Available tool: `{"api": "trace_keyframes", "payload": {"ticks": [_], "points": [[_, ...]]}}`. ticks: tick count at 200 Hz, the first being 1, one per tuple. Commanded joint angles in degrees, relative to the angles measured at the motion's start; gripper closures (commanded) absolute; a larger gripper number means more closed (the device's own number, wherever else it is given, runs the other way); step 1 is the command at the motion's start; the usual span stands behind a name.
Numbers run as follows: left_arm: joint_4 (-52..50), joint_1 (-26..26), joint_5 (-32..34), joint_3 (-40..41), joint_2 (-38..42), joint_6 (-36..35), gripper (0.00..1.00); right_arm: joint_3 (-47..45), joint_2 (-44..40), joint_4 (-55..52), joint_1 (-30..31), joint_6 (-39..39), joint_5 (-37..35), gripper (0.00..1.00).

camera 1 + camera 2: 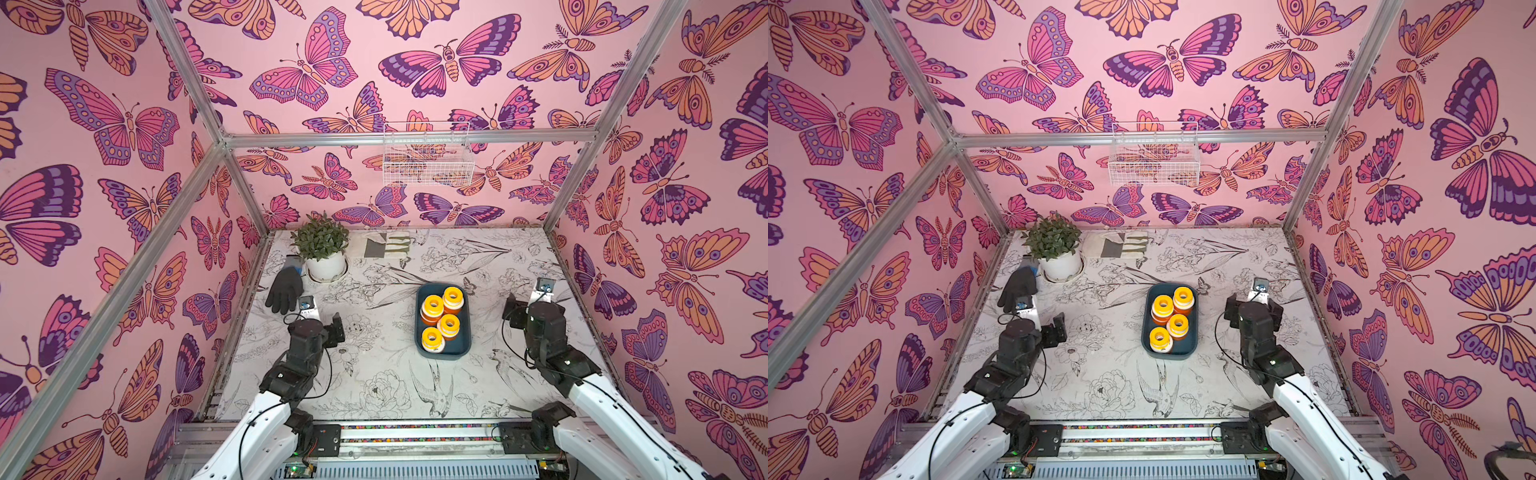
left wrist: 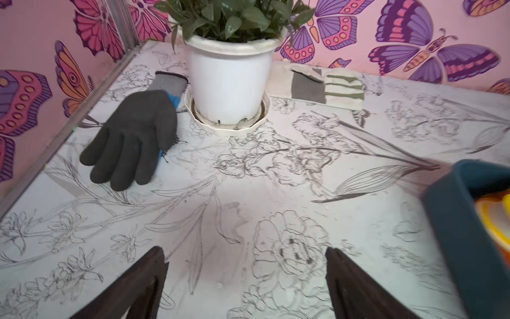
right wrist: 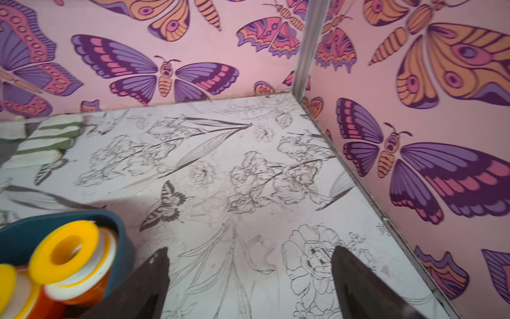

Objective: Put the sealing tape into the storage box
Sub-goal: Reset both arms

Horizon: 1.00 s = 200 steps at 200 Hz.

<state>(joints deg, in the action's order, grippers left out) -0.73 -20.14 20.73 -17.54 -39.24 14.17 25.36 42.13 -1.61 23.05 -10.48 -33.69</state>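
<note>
A: Walls (image 1: 365,95)?
B: Pink, big butterfly print, all sides. Alu frame bars (image 1: 291,139) at edges.
A: Table (image 1: 374,365)?
B: White w/ b&w flower sketches. Wire basket (image 1: 428,166) on back wall, potted plant (image 1: 321,241) far-left corner. Light even.

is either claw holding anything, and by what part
Nothing is held: left claw and right claw are open, empty; sealing tape sits in the storage box.
</note>
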Motion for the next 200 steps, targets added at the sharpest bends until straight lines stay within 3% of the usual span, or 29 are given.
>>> {"api": "trace_keyframes", "payload": {"ticks": [1,13,32,90,105,126,156,200], "points": [[19.0,0.5,6.7,3.1,-2.7,-9.5,0.06,-3.5,0.9,9.2,-1.9,2.0,-7.2,0.05],[24.0,0.7,10.3,4.1,-6.3,-12.0,0.04,-5.4,3.6,12.3,-4.5,-0.1,-6.8,0.04],[29.4,2.7,10.4,4.4,-12.5,-15.4,0.01,-8.0,7.7,19.1,-7.6,-0.5,-4.6,0.03],[46.1,12.1,-6.6,3.4,-31.8,-16.5,0.03,-12.6,28.6,52.0,-10.8,4.8,-0.7,0.0],[47.9,14.4,-8.6,1.3,-36.8,-15.8,0.03,-12.3,29.2,52.2,-10.8,7.6,0.7,0.01],[51.0,17.3,-11.2,-0.7,-44.3,-14.5,0.02,-14.2,32.7,60.6,-11.2,9.7,1.3,0.0],[54.0,18.3,-13.9,-2.9,-49.2,-14.6,0.02,-13.5,44.8,73.6,-12.3,11.6,4.3,0.01],[55.6,18.1,-17.1,-1.9,-48.9,-16.1,0.01,-4.7,44.7,53.4,-17.6,7.8,14.2,0.01]]}}
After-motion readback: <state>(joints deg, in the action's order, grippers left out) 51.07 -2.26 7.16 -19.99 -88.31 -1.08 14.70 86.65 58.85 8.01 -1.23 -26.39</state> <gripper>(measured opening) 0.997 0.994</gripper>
